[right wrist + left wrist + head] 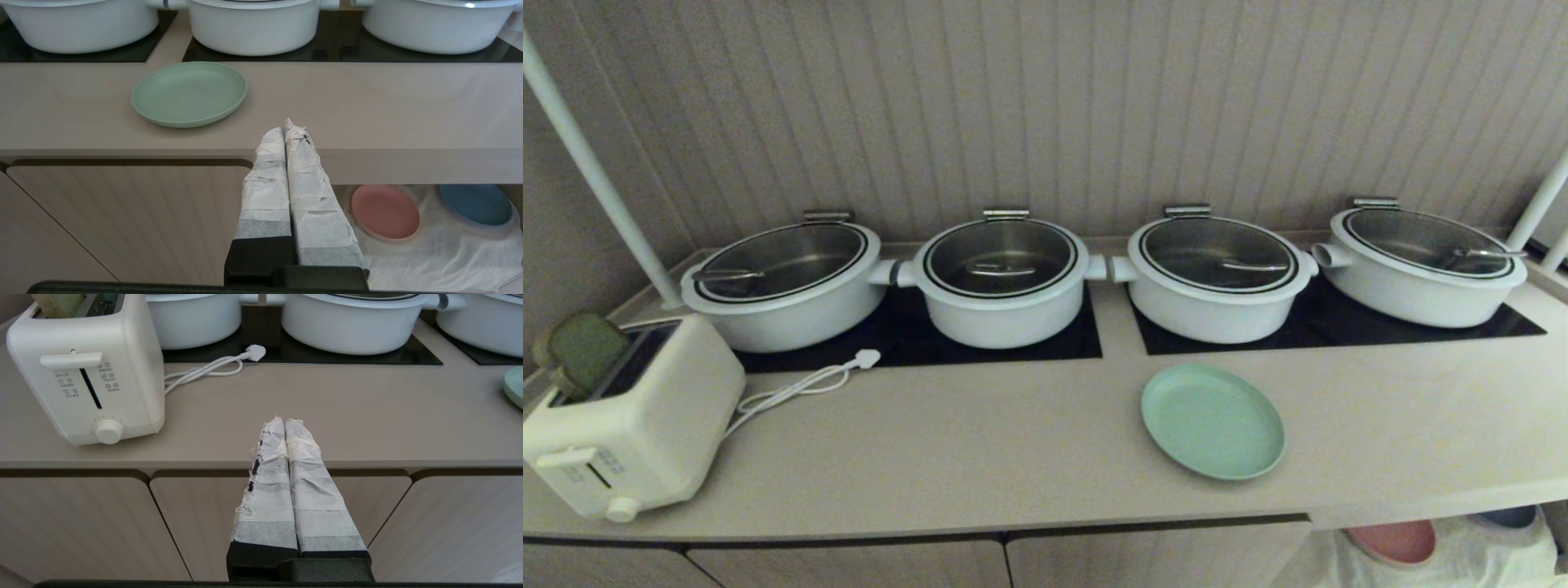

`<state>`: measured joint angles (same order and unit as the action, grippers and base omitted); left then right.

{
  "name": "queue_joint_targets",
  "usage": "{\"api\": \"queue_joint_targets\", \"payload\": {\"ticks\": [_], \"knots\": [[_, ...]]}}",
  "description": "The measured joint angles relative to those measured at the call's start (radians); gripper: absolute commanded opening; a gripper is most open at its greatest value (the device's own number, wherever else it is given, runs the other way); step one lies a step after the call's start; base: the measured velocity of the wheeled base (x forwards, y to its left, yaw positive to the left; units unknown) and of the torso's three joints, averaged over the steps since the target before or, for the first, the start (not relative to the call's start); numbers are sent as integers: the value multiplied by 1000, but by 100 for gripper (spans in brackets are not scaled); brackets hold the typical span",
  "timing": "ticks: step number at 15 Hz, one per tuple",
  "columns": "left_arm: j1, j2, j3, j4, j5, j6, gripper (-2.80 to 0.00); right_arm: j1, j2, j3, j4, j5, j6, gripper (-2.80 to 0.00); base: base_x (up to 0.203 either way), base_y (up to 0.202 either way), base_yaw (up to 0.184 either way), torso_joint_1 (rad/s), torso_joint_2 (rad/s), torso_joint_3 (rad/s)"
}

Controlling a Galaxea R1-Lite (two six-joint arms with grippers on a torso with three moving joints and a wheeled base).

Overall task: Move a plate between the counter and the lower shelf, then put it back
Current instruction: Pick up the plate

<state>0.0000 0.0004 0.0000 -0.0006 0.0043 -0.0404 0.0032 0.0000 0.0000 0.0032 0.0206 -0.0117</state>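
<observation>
— So where's the plate (1213,420)?
— On the surface (980,441), before the pots. The lower shelf (441,253) is half hidden beneath, its pink plate (385,211) and blue plate (476,204) cut off in the head view.
— Hands?
— Left hand (285,424) and right hand (289,127) pressed closed, empty, before the cupboard fronts.

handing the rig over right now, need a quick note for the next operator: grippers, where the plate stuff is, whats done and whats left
Left gripper: shut, empty, parked in front of the cupboard doors below the counter edge.
Right gripper: shut, empty, parked at the counter's front edge, apart from the plate.
Plate: mint green, lying flat on the counter in front of the pots, untouched.
Lower shelf: cloth-covered floor, holding a pink plate and a blue plate.
Done: nothing that shows; neither arm is at the plate.
Left: pick up the green plate, set it on the lower shelf, then return it to the counter.
</observation>
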Motion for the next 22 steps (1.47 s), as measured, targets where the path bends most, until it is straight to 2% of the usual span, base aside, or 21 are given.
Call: {"api": "queue_joint_targets", "payload": {"ticks": [22], "knots": [[0,0,0,0,0,0,-280,0,0,0,0,0,0,-280,0,0,0,0,0,0]]}}
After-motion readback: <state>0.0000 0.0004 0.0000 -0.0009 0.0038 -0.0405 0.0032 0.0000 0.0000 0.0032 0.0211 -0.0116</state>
